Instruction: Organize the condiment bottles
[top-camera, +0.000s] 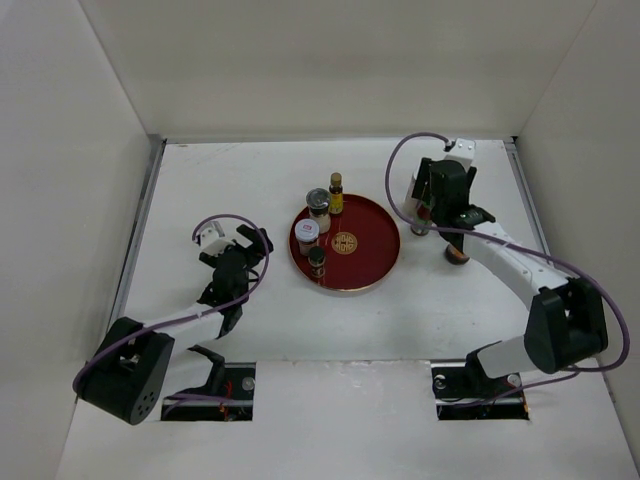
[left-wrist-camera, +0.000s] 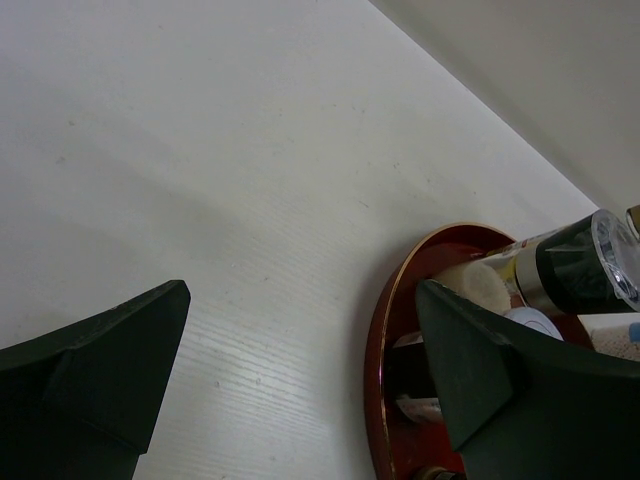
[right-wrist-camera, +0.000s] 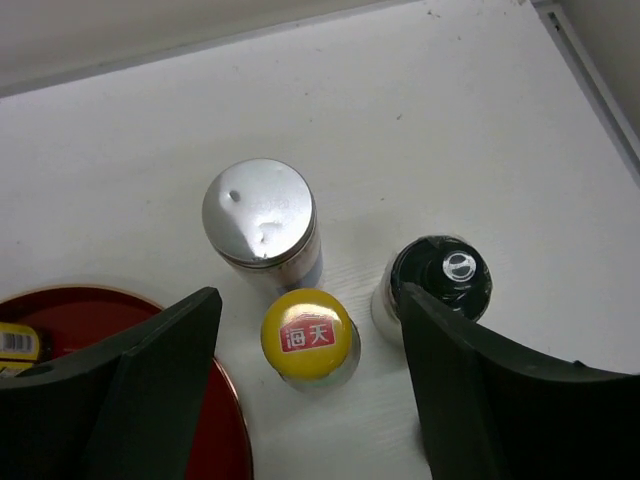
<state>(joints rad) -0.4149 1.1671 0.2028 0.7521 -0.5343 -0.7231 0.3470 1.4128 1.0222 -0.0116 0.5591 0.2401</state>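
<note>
Condiment bottles stand in two groups on the white table (top-camera: 300, 330). Four are on the round red tray (top-camera: 372, 262) at mid-table, all in its 8-to-12 o'clock part:
- a slim bottle with a yellow cap (top-camera: 336, 190) at the 12 o'clock rim
- a silver-lidded jar (top-camera: 318, 203) at 11 o'clock, just beside it
- a white-lidded jar (top-camera: 308, 232) at 9 o'clock
- a small dark jar (top-camera: 316, 262) at 8 o'clock

All four are upright.

Four more stand off the tray, at about 3 o'clock from it and under the right arm. The wrist camera shows three of them upright:
- a yellow-capped bottle (right-wrist-camera: 308, 338) with a red label on its top
- a dented silver-topped jar (right-wrist-camera: 260, 215) at 11 o'clock from it, close beside
- a black-capped bottle (right-wrist-camera: 440, 278) at 2 o'clock from it, partly behind the right finger

The right gripper (right-wrist-camera: 308, 300) hangs over this group. Its claw is spread, with the yellow-capped bottle between the fingers and a gap on each side, so nothing is gripped.

The left gripper (left-wrist-camera: 300, 290) sits at 9 o'clock from the tray, low over bare table. Its claw is spread wide and holds nothing. The tray rim is just past its right finger.
</note>
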